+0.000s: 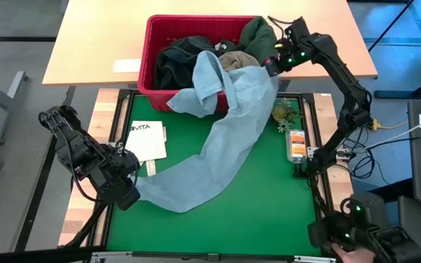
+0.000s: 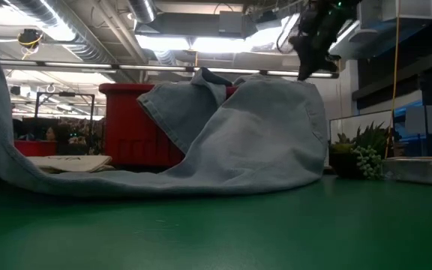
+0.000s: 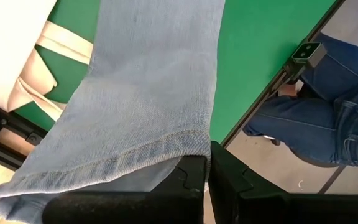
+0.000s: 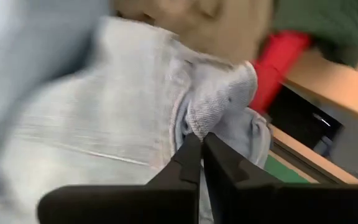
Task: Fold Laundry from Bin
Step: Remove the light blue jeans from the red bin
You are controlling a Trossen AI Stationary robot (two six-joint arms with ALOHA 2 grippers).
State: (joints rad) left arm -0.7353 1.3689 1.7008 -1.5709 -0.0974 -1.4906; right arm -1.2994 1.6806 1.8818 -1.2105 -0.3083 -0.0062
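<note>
The light blue denim jeans (image 1: 225, 139) stretch from the red bin (image 1: 152, 51) across the green mat to its near left. One leg drapes over the bin's near rim. My left gripper (image 1: 134, 183) is shut on a leg's hem end at the near left. My right gripper (image 1: 271, 67) is shut on the jeans' waist end beside the bin's near right corner. Dark green, black and khaki garments (image 1: 196, 51) lie in the bin. My left gripper pinches the hem edge (image 3: 188, 149) of a jeans leg between its two fingers. The leg runs away from the fingers across the mat. My right gripper pinches a thick folded edge (image 4: 197, 127) of the jeans' waist end between its two fingers, coming from the table's right. The cloth hangs below it, its lower part on the mat (image 2: 261, 172).
A white tote bag (image 1: 146, 140) lies on the mat's left part. A small plant (image 1: 283, 112) and an orange-labelled box (image 1: 296, 144) sit at the mat's right edge. A person in jeans (image 3: 328, 124) stands by the table's near edge. Free green mat (image 1: 254, 212) lies near right.
</note>
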